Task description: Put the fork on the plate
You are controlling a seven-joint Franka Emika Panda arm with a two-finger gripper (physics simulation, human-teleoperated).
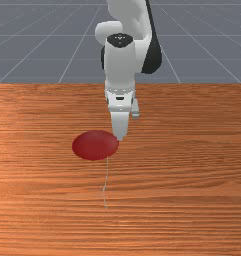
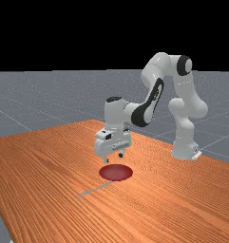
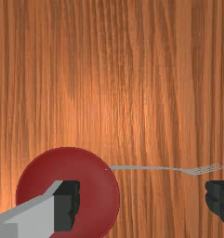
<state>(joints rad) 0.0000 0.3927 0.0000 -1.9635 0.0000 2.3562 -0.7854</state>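
"Fingers (image 3: 67, 204) of the gripper (image 2: 113, 158): together or apart?"
"Wide apart, up above the table (image 3: 132, 69)."
"And the fork (image 3: 194, 172)?"
"Lying on the wood, handle end at the rim of the red plate (image 3: 97, 195), prongs well away from it."

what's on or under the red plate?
Nothing seen lying across the plate. The fork has its handle end at the plate's rim; can't tell if the tip goes under. Whatever the plate covers is hidden.
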